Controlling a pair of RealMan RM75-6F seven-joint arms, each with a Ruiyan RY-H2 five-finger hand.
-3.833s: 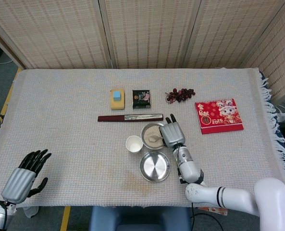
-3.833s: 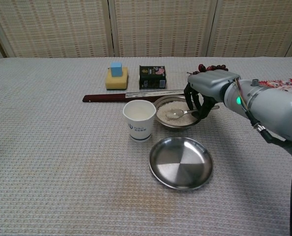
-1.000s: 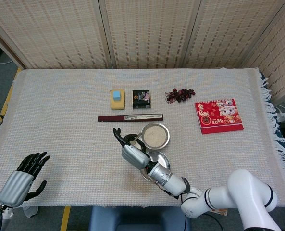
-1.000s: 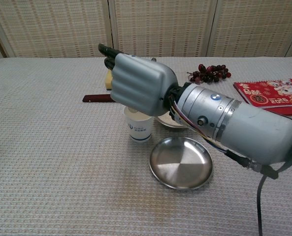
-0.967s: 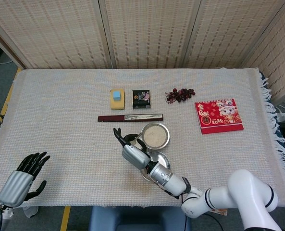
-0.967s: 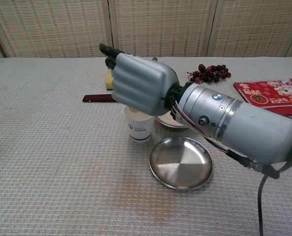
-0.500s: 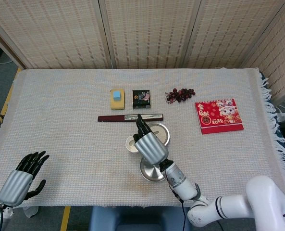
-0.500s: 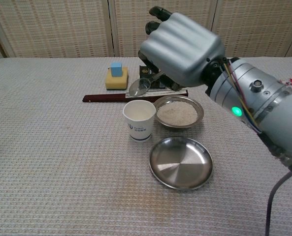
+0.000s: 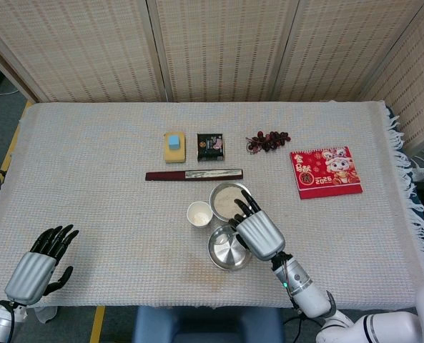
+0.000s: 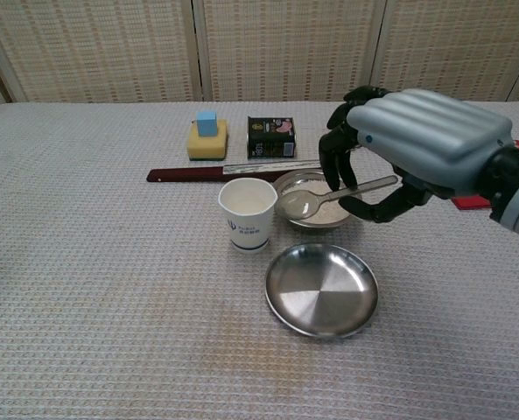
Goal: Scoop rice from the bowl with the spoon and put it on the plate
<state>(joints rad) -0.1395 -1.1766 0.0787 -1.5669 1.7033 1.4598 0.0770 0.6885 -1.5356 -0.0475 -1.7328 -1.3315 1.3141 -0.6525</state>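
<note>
- Left hand rests far left at the table's near edge, fingers spread, holding nothing.
- Paper cup stands just left of the bowl, close to the spoon's path.
- Steel plate lies bare, just in front of the bowl.
- Right hand grasps the spoon, its scoop over the bowl's rice.
- Likely step: scooping; next, dip, lift level, carry to the plate.
- Behind: sponge, dark packet, ruler.

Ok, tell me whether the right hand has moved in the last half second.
Yes. In the chest view the right hand has dropped from above the ruler and swung right, so its spoon now hangs over the rice bowl.
</note>
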